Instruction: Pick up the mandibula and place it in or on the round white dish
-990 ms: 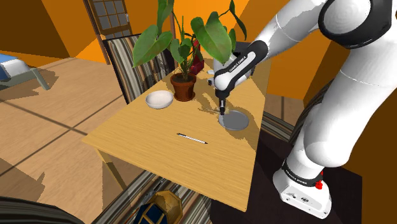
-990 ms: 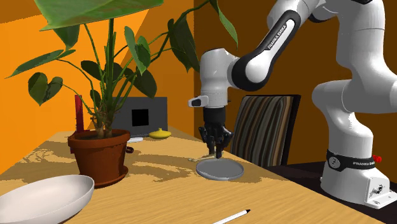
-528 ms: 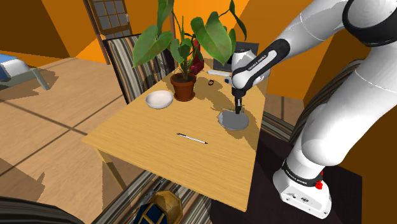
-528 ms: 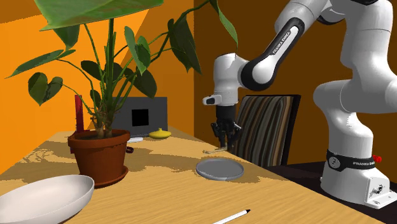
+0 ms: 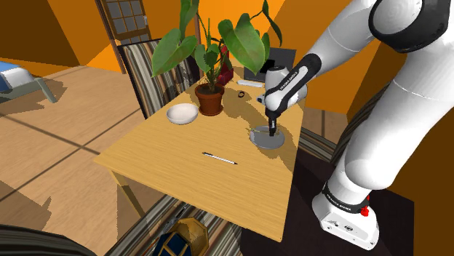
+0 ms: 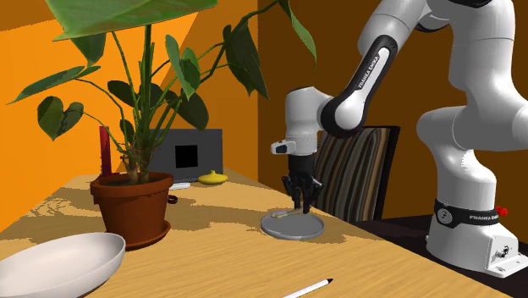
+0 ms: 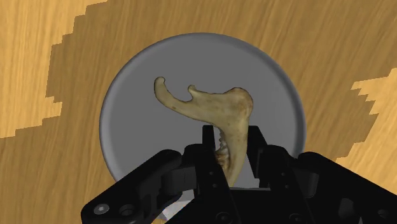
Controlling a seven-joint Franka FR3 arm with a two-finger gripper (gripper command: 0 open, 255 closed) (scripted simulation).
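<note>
Bright, warm light fills the room, and nothing is blurred or glaring. The plant (image 5: 247, 40) throws dark, hard shadows over the far part of the table (image 5: 167, 156). Seen close, their edges break into jagged steps across the wood. The round dish (image 7: 127, 127) sits dull grey within that shade.

Gripper (image 7: 231, 137) points down, fingers seemingly clasping the mandibula (image 7: 210, 105).
</note>
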